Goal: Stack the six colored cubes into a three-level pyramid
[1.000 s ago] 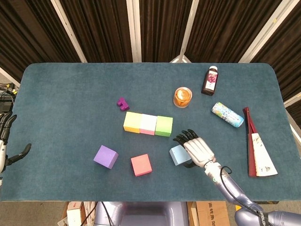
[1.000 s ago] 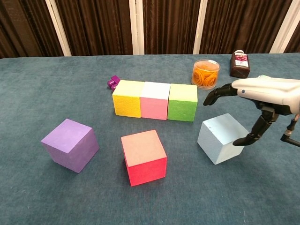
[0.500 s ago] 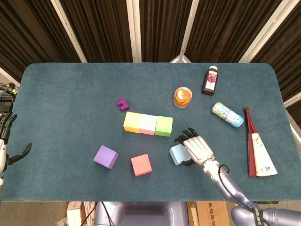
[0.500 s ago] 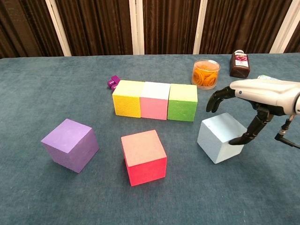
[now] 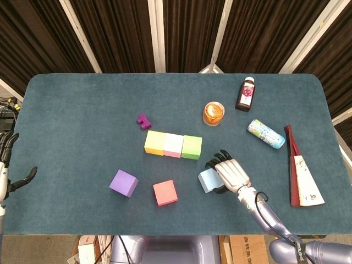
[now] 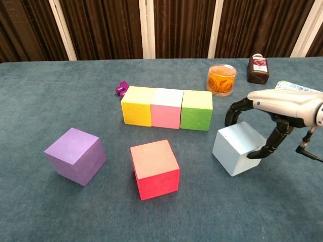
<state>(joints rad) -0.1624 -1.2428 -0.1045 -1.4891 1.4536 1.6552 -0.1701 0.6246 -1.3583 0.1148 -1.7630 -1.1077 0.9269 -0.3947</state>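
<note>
One second on, the right hand has curled its fingers around the light-blue cube.

Setting: robot test lab. Evidence: a teal felt-covered bench backed by dark curtains with white posts, and cardboard boxes on the floor below the bench's near edge.

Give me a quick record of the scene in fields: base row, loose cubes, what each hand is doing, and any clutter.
base row: yellow cube, pink cube, green cube, side by side
loose cubes: purple cube, red cube, light blue cube
right hand: fingers curled around the light blue cube, which sits on the table
left hand: at the table's left edge, holding nothing
clutter: clear jar of orange coils, dark bottle
</note>
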